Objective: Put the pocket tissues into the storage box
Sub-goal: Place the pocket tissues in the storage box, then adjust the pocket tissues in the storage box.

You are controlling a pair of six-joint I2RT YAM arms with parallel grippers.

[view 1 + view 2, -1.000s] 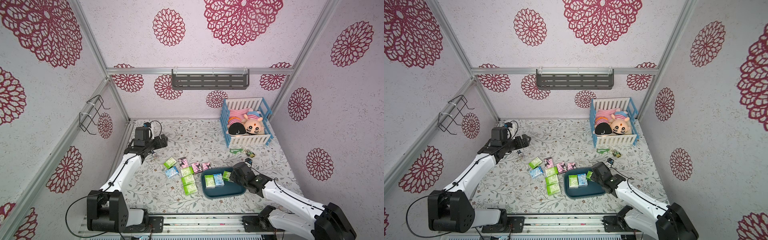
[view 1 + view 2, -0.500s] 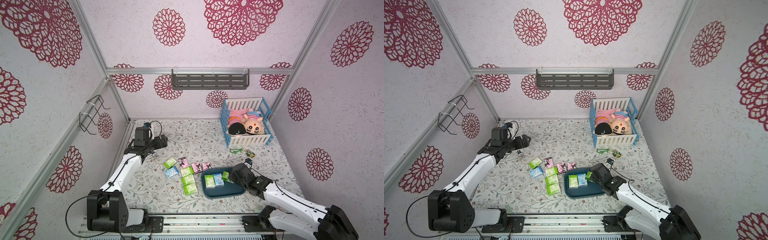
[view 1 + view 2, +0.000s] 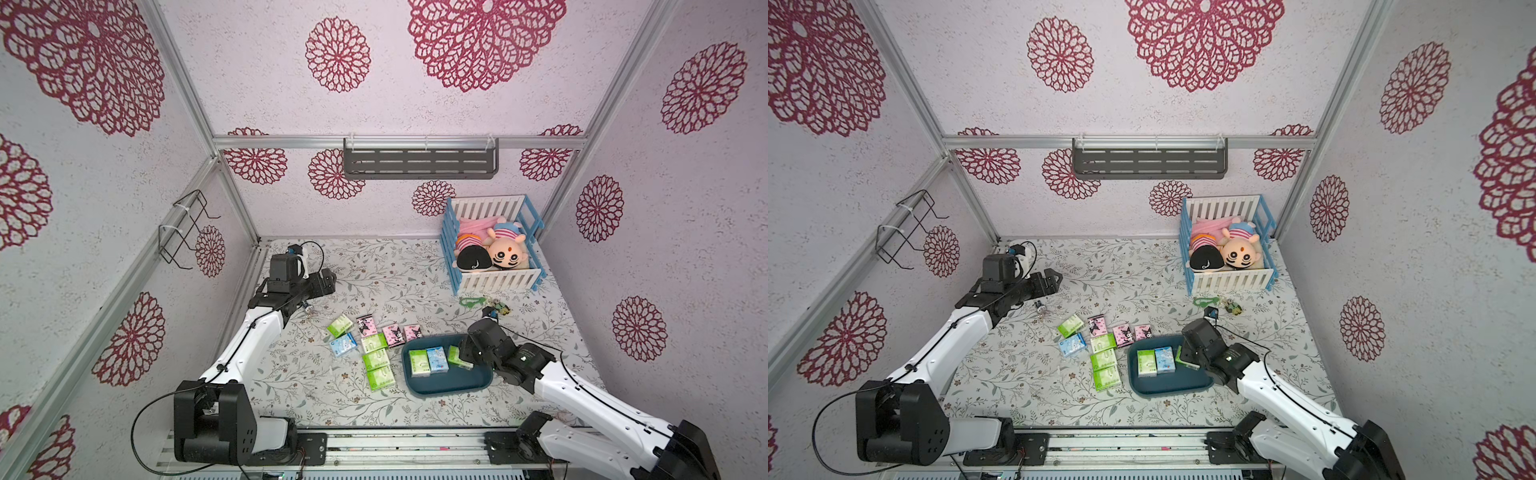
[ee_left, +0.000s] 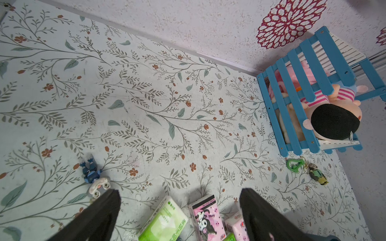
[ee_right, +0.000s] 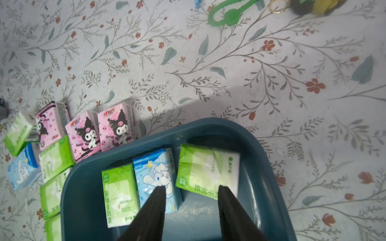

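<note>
Bystanders on the mat (image 3: pixel 395 266)
2 dolls (image 3: pixel 505 259) lie in the crib (image 3: pixel 498 281); a green clip (image 3: pixel 468 301) lies just beside it.

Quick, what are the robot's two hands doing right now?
Left gripper: open, holding nothing.
Right gripper: open, over the green pack in the storage box.

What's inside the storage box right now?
The storage box holds three packs side by side: a green pack, a light blue pack and a second green pack. The open right gripper hides part of the box floor.
</note>
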